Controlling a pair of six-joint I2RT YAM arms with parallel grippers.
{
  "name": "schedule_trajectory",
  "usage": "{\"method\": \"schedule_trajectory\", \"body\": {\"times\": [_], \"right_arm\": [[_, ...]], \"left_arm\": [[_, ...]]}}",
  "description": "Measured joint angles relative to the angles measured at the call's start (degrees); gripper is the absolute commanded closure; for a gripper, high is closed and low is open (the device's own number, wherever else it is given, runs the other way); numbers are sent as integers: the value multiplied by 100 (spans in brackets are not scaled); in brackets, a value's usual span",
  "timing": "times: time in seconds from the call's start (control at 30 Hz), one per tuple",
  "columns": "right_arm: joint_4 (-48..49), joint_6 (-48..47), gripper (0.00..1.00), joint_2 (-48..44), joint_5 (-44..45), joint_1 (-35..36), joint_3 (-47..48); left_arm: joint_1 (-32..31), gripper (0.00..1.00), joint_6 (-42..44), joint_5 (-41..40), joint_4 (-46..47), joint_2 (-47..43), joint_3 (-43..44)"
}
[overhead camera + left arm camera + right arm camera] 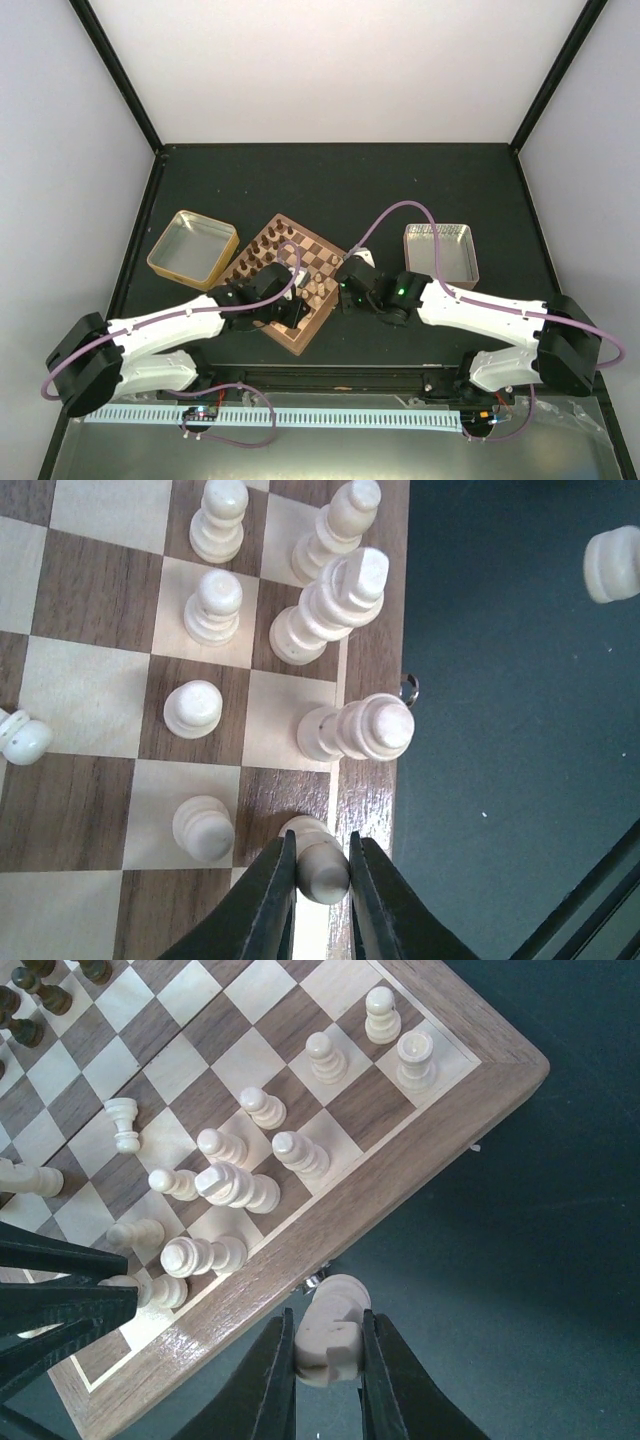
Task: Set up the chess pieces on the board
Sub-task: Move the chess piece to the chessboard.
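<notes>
Left fingers: my left gripper (320, 838) is clenched on a round-headed pale piece (322, 870), pinching it just under the head.
Where that piece is: on the outer row right by the board (372, 780) rim, at one end of the pale line-up. Whether it is seated or a hair off the wood, I cannot tell.
Right fingers: my right gripper (328, 1322) is clamped on a blocky pale piece (330, 1335) (a knight, by the look of that head).
Where that one is: off the board, over the dark table (560, 1260), just beside the rim on the pale side.
Pale camp: pale pieces (235, 1185) crowd two rows along that edge, and one outer-row square next to the corner piece stands bare.
Dark camp: dark pieces (40, 995) sit at the far edge.
Handling: I judge these to be light, stiff turned wood with a smooth finish. They should twist or slip in the pads easily, and tip on those narrow bases.
Where to take hold: across the neck below the head, from straight above, with my fingers turned to slide between neighbours.
Risk: the neighbours stand close, so a wide opening or a sideways exit could bowl one over.
Next, my guess: let go here gently, then bring the blocky one to that bare square.
</notes>
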Motion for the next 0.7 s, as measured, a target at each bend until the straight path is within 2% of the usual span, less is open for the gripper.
{"method": "schedule_trajectory", "body": {"times": [0.27, 0.57, 0.7], "right_arm": [[0, 2, 90, -94, 31, -2, -31], [138, 68, 90, -588, -70, -111, -214], [326, 201, 90, -804, -378, -348, -391]], "left_arm": [[0, 65, 50, -11, 4, 83, 0], [-2, 60, 46, -68, -81, -236, 201], [0, 54, 9, -195, -114, -614, 264]]}}
